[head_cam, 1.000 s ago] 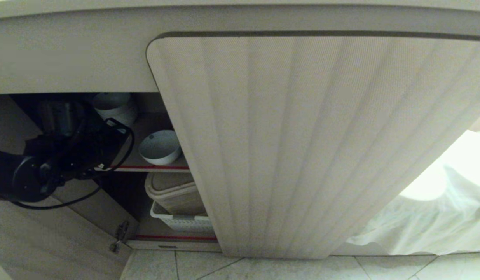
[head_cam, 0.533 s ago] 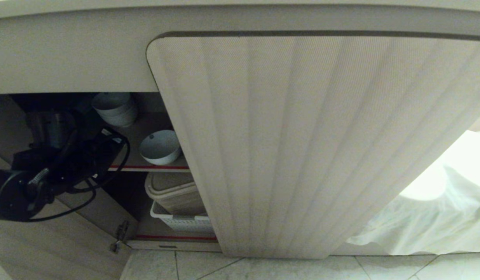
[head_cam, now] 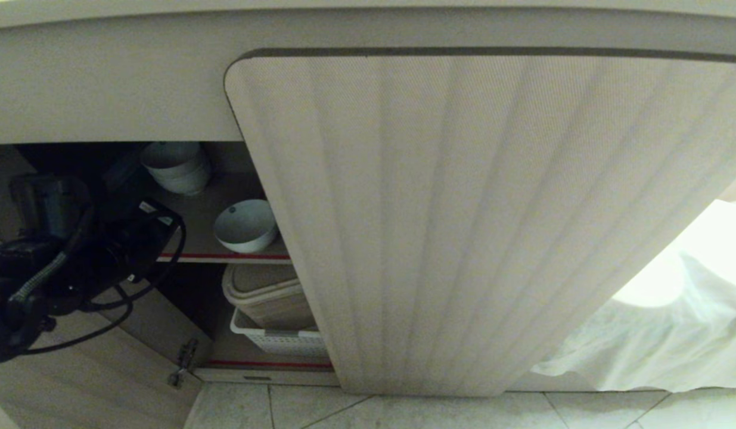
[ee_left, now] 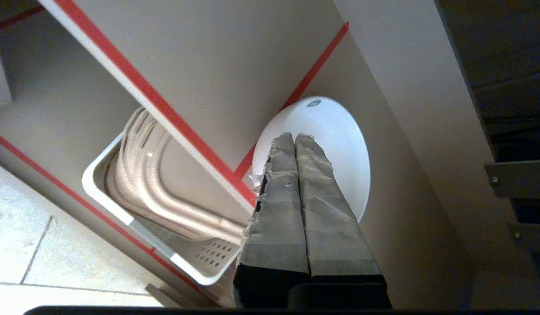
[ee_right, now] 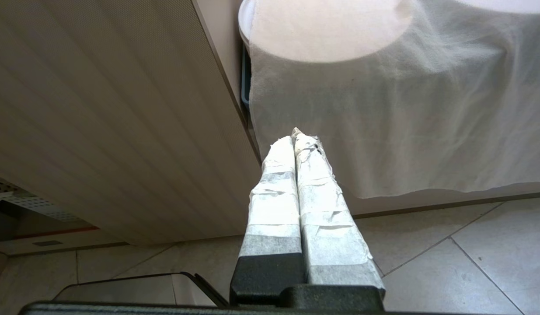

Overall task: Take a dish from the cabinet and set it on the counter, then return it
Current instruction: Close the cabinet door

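A: Left claw (ee_left: pixel 294 136) state?

B: Fingers pressed together, nothing between them. In the left wrist view the tips overlap the white dish (ee_left: pixel 339 144); contact cannot be told. In the head view the left arm (head_cam: pixel 64 262) sits in the open left bay of the cabinet (head_cam: pixel 463 220), the claw itself lost in the dark there.

A: Right claw (ee_right: pixel 296 133)?

B: Also closed and empty, parked low over the floor tiles (ee_right: pixel 449 262), beside the fluted door (ee_right: pixel 108 122) and a white cloth (ee_right: pixel 392 122).

A: Change against the earlier frames?

B: The left arm has drawn back toward the left and lower in the head view; a second ago its dark bulk stood closer to the dish. The dish and the camera have not shifted.

A: Dish position?

B: Upright on the upper red-edged shelf (head_cam: pixel 224 257), near the front edge, just left of the closed door. Apart from the arm.

A: Containers?

B: A stack of white bowls (head_cam: pixel 177 167) stands further back on the same shelf. Below, a white perforated basket (head_cam: pixel 278 339) holds a beige lidded bin (head_cam: pixel 266 295); what the bin holds is hidden.
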You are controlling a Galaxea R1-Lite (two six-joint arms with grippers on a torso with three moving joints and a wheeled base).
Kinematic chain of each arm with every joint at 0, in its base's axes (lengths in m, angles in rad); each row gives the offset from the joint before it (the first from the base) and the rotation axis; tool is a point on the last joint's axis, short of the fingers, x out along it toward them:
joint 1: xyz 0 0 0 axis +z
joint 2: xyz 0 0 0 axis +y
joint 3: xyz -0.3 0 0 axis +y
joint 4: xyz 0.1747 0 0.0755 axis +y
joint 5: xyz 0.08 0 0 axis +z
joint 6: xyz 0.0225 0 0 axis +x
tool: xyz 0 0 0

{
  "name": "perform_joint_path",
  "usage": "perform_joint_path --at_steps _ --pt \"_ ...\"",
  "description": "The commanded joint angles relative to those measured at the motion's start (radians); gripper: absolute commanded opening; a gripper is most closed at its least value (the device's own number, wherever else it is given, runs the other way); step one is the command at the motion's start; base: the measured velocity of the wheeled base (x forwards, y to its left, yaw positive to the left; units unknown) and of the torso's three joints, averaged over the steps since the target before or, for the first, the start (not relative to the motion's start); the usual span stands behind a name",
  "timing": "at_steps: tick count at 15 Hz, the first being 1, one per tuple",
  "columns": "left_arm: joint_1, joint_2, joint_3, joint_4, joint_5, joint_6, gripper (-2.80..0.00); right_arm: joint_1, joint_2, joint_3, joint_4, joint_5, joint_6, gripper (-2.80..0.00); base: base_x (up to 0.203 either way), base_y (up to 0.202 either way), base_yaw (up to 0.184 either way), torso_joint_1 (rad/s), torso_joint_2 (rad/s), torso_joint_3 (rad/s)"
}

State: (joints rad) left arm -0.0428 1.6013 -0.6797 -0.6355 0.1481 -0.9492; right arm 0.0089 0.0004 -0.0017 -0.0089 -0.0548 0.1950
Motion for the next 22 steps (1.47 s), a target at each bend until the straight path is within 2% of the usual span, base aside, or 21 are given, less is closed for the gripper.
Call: perform_joint_path --at_steps 1,4,20,22 --pt "0.000 -0.034 0.045 -0.008 0.002 0.013 -2.80 0.000 0.000 0.000 0.000 0.000 0.001 -2.80 0.000 0.000 0.000 0.000 0.00 0.000" --pt "0.000 -0.073 0.100 -0.048 0.010 0.020 -2.80 0.000 0.000 0.000 0.000 0.000 0.001 -2.80 0.000 0.000 0.000 0.000 0.00 0.000" --pt "-0.004 -0.300 0.314 -0.049 0.022 0.045 -2.80 0.000 0.000 0.000 0.000 0.001 0.001 -2.80 0.000 0.000 0.000 0.000 0.00 0.000" --pt "-0.007 -0.345 0.354 -0.053 0.010 0.094 -2.80 0.000 0.000 0.000 0.000 0.000 0.001 -2.80 0.000 0.000 0.000 0.000 0.00 0.000"
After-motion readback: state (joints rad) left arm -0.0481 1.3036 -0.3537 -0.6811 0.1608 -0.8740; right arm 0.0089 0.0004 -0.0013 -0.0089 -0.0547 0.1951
